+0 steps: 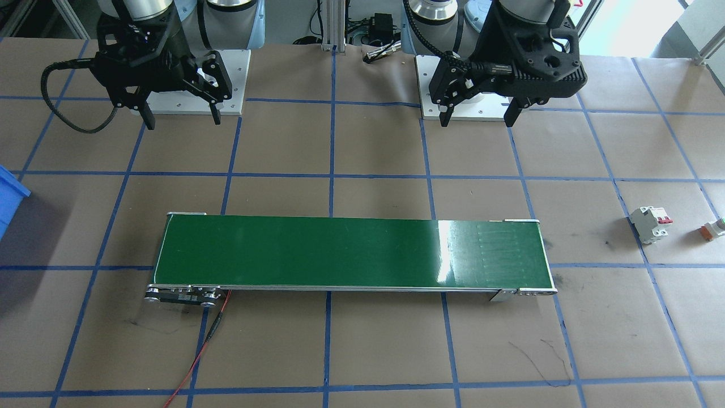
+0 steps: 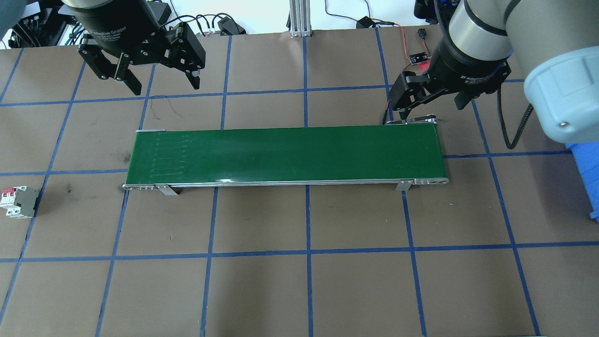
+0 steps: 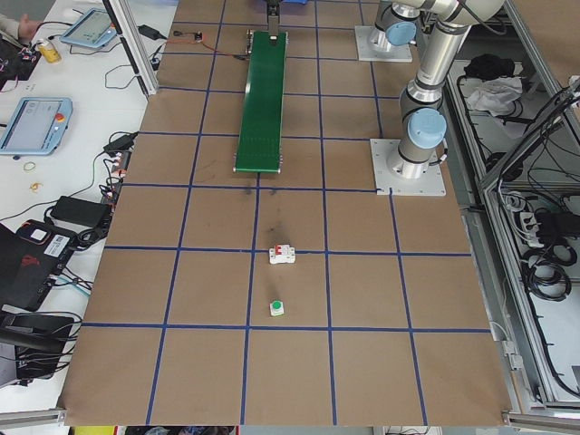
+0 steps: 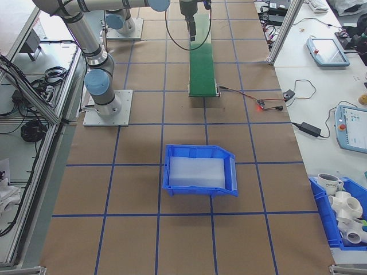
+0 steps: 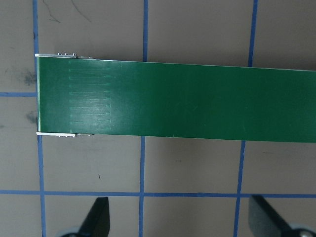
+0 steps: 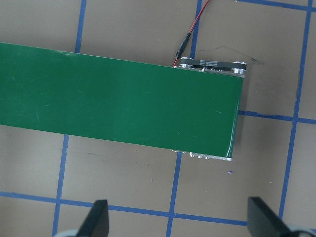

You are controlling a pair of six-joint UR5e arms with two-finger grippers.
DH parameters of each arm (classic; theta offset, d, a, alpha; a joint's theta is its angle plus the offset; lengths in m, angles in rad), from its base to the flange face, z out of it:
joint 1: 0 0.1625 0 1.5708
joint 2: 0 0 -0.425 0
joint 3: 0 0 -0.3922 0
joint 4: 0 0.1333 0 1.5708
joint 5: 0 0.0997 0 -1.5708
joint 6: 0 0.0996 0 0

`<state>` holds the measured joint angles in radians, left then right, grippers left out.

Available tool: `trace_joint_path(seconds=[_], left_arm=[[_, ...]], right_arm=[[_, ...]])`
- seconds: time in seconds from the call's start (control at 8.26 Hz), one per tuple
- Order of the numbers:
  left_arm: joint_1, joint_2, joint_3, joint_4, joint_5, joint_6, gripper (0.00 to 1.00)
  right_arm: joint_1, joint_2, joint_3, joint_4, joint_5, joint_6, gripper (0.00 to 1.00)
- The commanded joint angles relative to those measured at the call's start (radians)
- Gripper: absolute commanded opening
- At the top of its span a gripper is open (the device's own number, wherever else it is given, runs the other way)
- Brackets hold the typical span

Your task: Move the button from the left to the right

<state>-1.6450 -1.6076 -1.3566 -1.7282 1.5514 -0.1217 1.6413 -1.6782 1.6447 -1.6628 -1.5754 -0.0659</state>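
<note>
The button [image 1: 715, 228], with a green cap, white body and orange base, lies on the paper-covered table at the robot's far left. It shows again in the exterior left view, button [image 3: 278, 308], in front of the conveyor's end. It is outside the overhead view. My left gripper [image 1: 480, 118] [image 2: 166, 89] hangs open and empty high above the table, behind the belt's left end and far from the button. In the left wrist view, the left gripper [image 5: 178, 219] holds nothing. My right gripper [image 1: 183, 122] [image 2: 431, 110] [image 6: 177, 219] is open and empty over the belt's right end.
A green conveyor belt [image 1: 351, 252] [image 2: 285, 154] lies across the table's middle, with a red wire at its right end. A white circuit breaker [image 1: 650, 223] [image 2: 18, 202] with red levers stands beside the button. A blue bin [image 4: 200, 170] [image 1: 8, 198] sits at the robot's far right.
</note>
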Motion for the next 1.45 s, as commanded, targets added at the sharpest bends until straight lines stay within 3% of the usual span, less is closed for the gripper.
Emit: trace_joint_path(seconds=[0.0, 0.24, 0.36, 0.73, 0.97, 1.33], left_arm=[[-0.004, 0.003, -0.034, -0.004, 0.010, 0.013, 1.00], [0.028, 0.006, -0.039, 0.001, 0.106, 0.014, 1.00], [0.078, 0.008, -0.039, -0.004, 0.114, 0.014, 1.00], [0.380, -0.003, -0.035, -0.005, 0.111, 0.030, 1.00], [0.543, -0.028, -0.033, 0.015, 0.145, 0.172, 1.00], [0.782, -0.180, -0.026, 0.136, 0.148, 0.288, 1.00]], right_arm=[[0.000, 0.000, 0.000, 0.000, 0.000, 0.000, 1.00], [0.000, 0.000, 0.000, 0.000, 0.000, 0.000, 1.00], [0.000, 0.000, 0.000, 0.002, -0.002, 0.000, 1.00], [0.000, 0.005, 0.001, 0.000, -0.002, 0.000, 1.00], [0.000, 0.008, 0.001, 0.000, -0.002, 0.000, 1.00], [0.000, 0.008, 0.001, 0.000, -0.006, 0.000, 1.00]])
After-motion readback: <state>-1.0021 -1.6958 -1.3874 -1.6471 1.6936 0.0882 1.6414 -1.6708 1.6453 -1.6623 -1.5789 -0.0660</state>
